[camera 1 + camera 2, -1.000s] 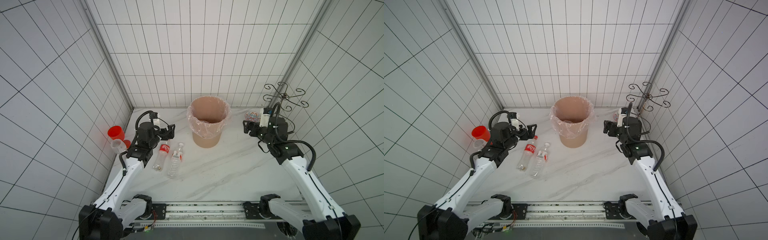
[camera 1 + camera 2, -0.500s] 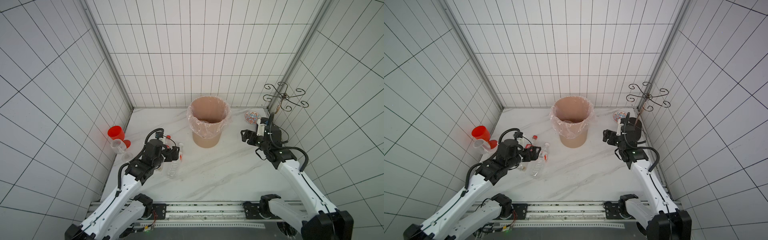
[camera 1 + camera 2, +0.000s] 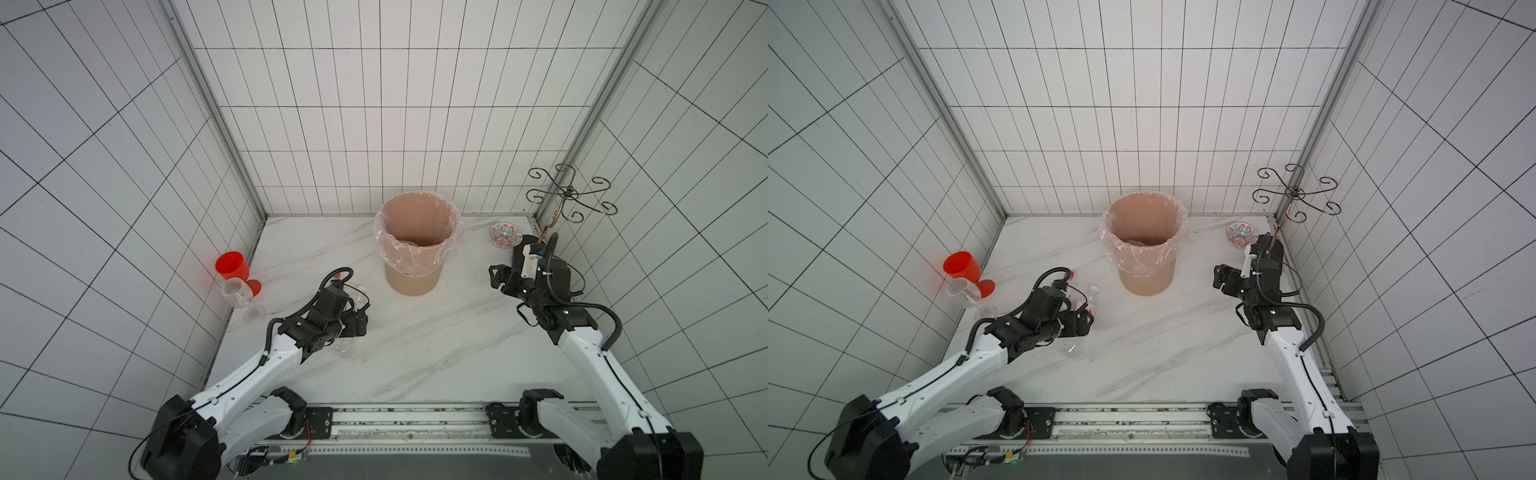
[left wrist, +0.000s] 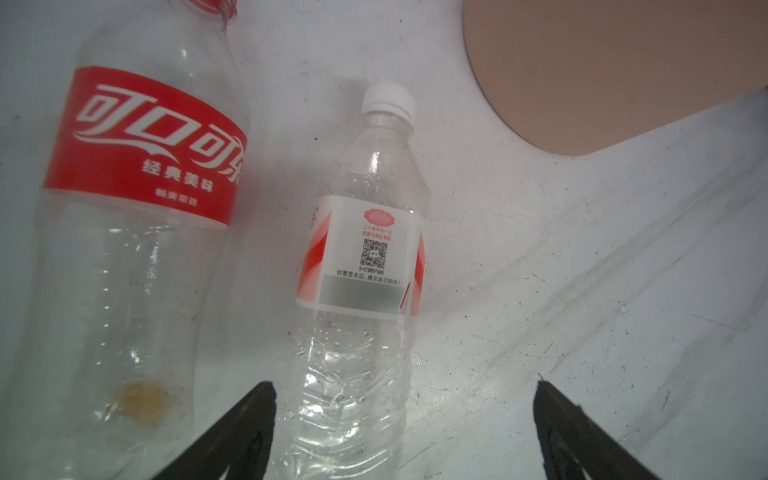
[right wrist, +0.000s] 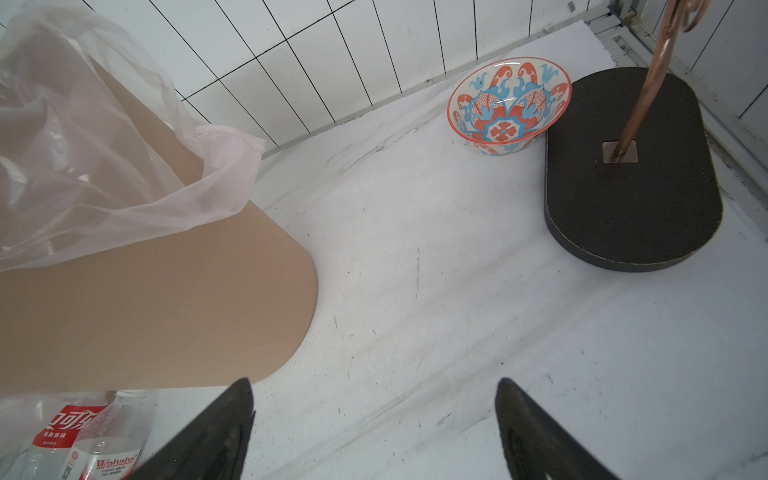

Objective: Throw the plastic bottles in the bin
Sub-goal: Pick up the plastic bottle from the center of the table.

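cola bottle (image 4: 137,249): is lying on its side on the marble table (image 3: 415,353) at about 8 o'clock of the bin, red cap end pointing towards it
white-capped bottle (image 4: 365,249): is lying just beside the cola bottle on the bin's side, cap also pointing towards the bin
bin (image 3: 411,274): is standing upright at the table's 12 o'clock, clear liner (image 5: 104,158) folded over its rim
left gripper (image 4: 403,384): is hovering low over the bottles, fingers (image 4: 249,424) spread wide. The white-capped bottle's lower body is lying between them, close to one finger and not pinched
right gripper (image 5: 374,380): is hanging over bare table at about 3 o'clock of the bin, fingers spread, holding nothing
left edge, 9 o'clock: a red goblet (image 3: 230,266) and a wine glass (image 3: 241,293) are standing together
back right, 2 o'clock of the bin: a patterned bowl (image 5: 509,104) is sitting just beside the dark base of a hook stand (image 5: 631,174)
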You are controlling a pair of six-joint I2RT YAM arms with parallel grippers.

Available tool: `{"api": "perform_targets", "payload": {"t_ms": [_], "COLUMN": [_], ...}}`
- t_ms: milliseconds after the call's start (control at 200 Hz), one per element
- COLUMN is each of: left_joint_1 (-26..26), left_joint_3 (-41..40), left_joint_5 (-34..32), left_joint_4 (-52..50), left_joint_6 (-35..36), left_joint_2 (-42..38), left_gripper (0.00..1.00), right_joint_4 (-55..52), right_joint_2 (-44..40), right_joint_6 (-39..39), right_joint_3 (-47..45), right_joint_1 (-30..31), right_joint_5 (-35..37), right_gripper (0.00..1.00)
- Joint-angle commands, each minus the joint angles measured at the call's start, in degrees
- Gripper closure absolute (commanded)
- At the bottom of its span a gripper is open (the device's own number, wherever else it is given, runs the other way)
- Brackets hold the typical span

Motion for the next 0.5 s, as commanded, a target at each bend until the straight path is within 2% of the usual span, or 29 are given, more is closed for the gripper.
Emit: {"api": "perform_targets", "payload": {"t_ms": [0,265,425,495], "left_joint_1": [-0.5,-2.1,-2.8,-2.9], "left_joint_3": [-0.3,-0.9,0.0,0.1], "left_joint_5": [-1.5,-1.4,-3.5,-3.9], "left_joint_4": [2.9,8.6,10.1,10.8], "left_joint_6": [0.1,1.3,2.1,2.0], "left_joint_2": [1.5,8.7,13.4,15.2], "left_gripper": [0.07,0.1,0.13,0.19], "right_joint_4": [0.7,1.2,1.2,1.4], "right_joint_2": [-0.5,-0.2,-0.6,-0.6], "right_joint_6": [0.1,0.2,0.2,0.2], "right_joint_3": [-3.2,-3.4,-3.6,-3.7], "right_joint_1": [-0.8,-1.3,-1.8,-1.8], "right_joint_5": [-1.7,-2.8,-2.9,-3.1], "right_gripper": [0.1,0.11,0.11,0.12]}}
